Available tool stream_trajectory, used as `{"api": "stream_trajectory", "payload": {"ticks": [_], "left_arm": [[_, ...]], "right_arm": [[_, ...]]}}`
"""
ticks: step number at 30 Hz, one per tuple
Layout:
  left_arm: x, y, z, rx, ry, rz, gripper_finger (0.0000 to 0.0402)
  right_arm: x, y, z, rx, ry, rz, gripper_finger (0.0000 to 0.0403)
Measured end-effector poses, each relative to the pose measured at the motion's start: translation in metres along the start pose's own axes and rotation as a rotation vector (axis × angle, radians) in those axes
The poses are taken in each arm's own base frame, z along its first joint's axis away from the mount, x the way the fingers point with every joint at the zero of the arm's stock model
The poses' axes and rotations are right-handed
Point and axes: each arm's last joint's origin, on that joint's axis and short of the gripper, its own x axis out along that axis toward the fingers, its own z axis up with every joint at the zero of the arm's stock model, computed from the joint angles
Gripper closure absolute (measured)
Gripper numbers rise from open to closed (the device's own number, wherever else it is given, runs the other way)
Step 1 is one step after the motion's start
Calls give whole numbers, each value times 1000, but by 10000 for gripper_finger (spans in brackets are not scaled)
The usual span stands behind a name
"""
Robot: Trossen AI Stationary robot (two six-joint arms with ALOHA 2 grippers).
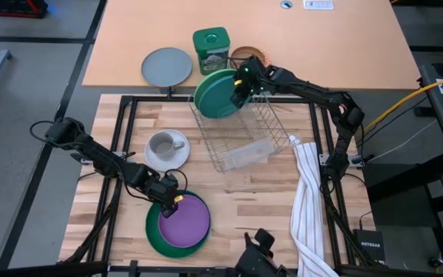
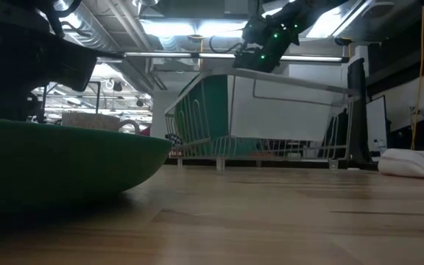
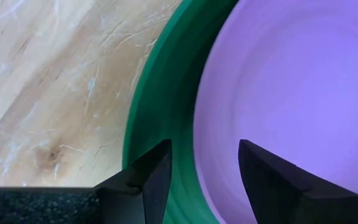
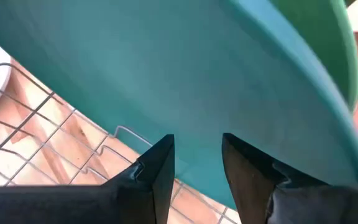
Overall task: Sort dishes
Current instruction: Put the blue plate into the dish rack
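Note:
A purple plate [image 1: 184, 221] lies in a dark green plate [image 1: 154, 231] near the table's front. My left gripper [image 3: 204, 168] is open above their left rim [image 1: 174, 198], one finger on either side of the purple plate's edge [image 3: 199, 124]. A teal plate [image 4: 166, 74] and a light green plate [image 4: 328, 31] lean on edge in the far left corner of the wire rack [image 1: 244, 138]. My right gripper [image 4: 197, 162] is open just at the teal plate's upper edge. A grey mug [image 1: 162, 144] stands on a white saucer [image 1: 177, 158]. My left gripper points down with its fingers astride the purple plate's rim; I cannot tell whether they touch it. My right gripper slants down from the table's right toward the teal plate's face; I cannot tell whether its fingertips [image 4: 160, 158] touch that plate.
Beyond the work surface stand a flat grey plate [image 1: 166, 65], a green tin [image 1: 210, 48] and a brown plate [image 1: 251, 55]. A white striped towel [image 1: 310, 192] hangs over the right side. Bare wood lies between the rack and the stacked plates.

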Motion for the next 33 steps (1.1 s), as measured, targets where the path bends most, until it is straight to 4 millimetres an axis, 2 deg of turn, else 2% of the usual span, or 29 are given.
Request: {"api": "stream_trajectory", "payload": {"ticks": [9,23,33], "left_arm": [[0,0,0,-8,0,0,229],[0,0,0,-5,0,0,229],[0,0,0,6,0,0,229]], "right_arm": [[1,-4,-5,13,45,-4,265],[-8,3,-19,4,205,52,265],[-7,3,-12,12,131,48,265]]}}
